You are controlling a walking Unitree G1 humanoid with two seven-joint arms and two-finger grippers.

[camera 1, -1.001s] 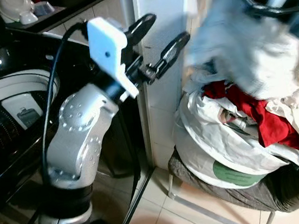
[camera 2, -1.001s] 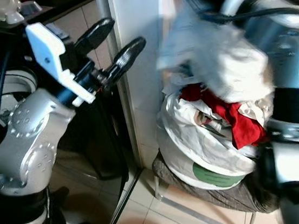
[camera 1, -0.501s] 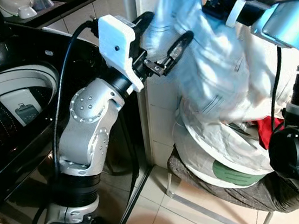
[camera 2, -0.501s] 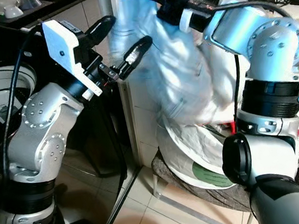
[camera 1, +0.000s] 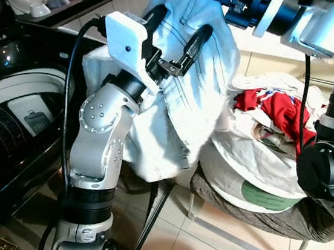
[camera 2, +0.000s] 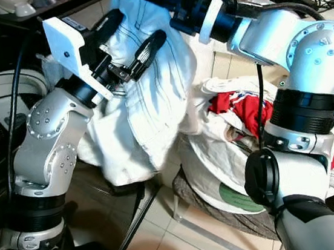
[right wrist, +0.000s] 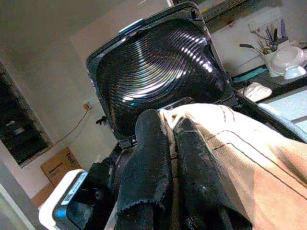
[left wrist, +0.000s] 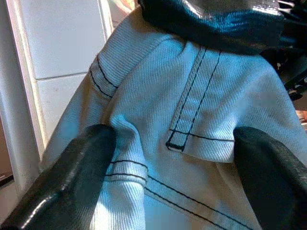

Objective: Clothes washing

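Left eye view: right gripper clamped on white trousers, hung beside washer rim; left gripper spread apart against cloth.

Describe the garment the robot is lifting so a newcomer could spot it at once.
Start at the open washing machine on the left and the laundry pile on the right. Between them hangs a pale blue-white garment, pinched at the top by the right hand, with the open left hand against it. Dark stitched seams set it apart from the red shirt in the pile.
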